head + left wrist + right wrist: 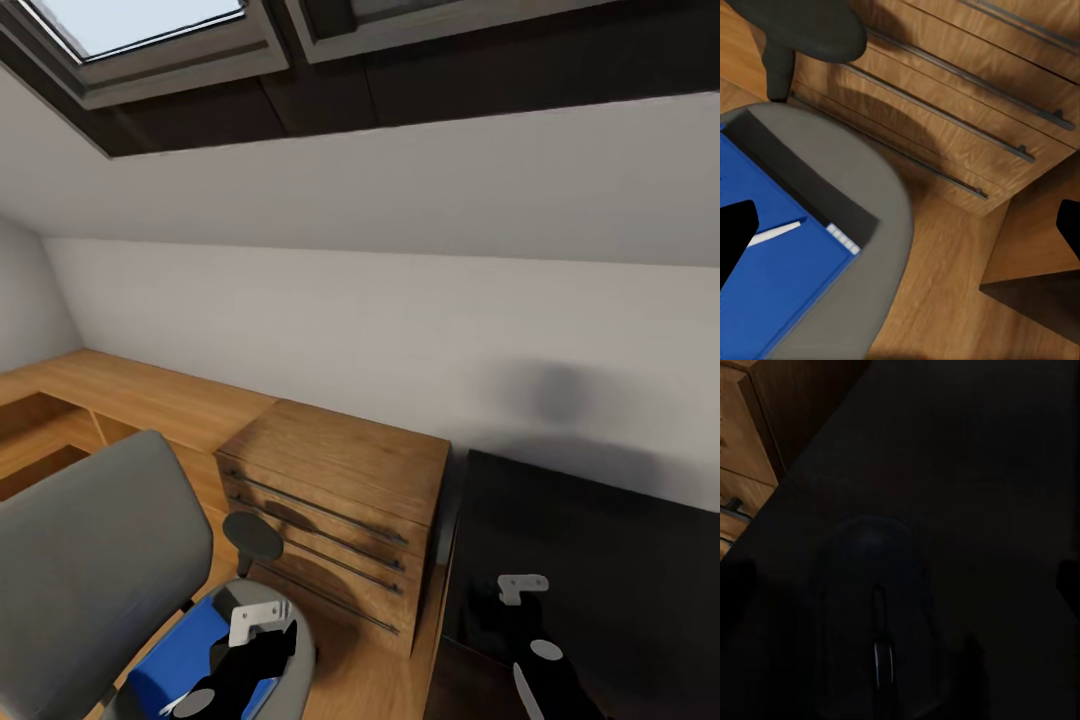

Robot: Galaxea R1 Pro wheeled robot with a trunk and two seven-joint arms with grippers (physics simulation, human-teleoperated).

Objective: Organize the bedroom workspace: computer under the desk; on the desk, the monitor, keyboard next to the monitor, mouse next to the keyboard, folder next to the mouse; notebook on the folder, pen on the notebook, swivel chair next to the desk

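Mouse (881, 615) lies on the desk (982, 472) between the right gripper's (900, 585) spread jaws.

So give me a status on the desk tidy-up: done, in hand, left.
Done: the mouse lies on the black desk, below the right claw. In hand: nothing gripped; the left claw hovers open over the swivel chair, where the folder and pen lie. Left: folder, notebook, pen and chair.
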